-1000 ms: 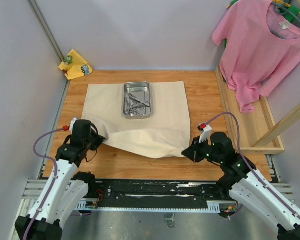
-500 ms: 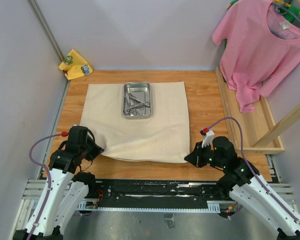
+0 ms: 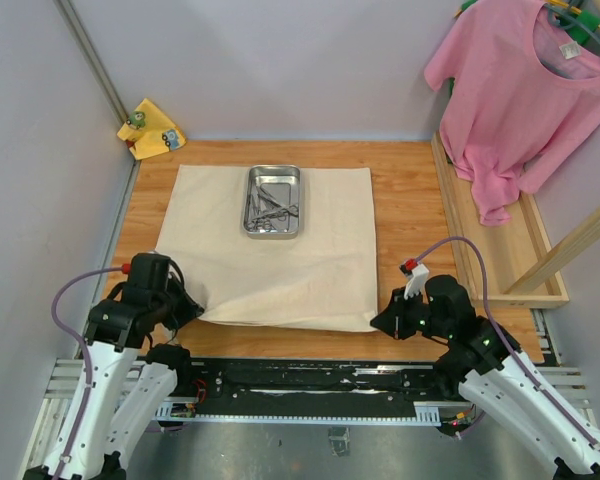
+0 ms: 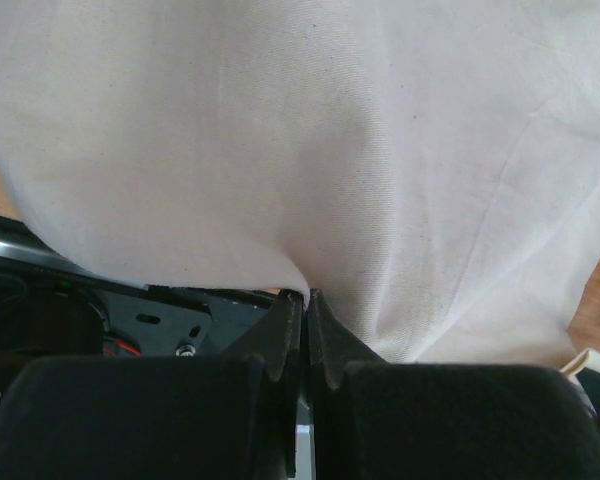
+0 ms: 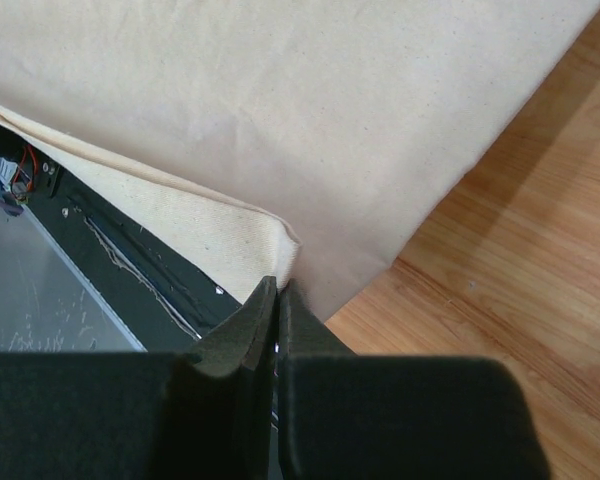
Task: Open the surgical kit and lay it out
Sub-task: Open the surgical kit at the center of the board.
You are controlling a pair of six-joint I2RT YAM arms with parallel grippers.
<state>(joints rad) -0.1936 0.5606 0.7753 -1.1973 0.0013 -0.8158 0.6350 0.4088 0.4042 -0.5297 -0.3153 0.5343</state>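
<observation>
Wrap (image 3: 280, 265) lies opened across the bench (image 3: 410, 190), with the tray (image 3: 273, 168) and its instruments (image 3: 268, 208) resting on the far half. We find the left gripper (image 4: 305, 300) clamped on the near left corner and the right gripper (image 5: 278, 285) clamped on the near right corner, both at the bench's near edge. We judge the unfolding step nearly complete. The next move calls for setting both corners flat, letting go, then reaching for the instruments.

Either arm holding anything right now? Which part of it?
Both hold the beige cloth wrap. The left gripper pinches its near-left corner and the right gripper its near-right corner, jaws shut on the fabric.
</observation>
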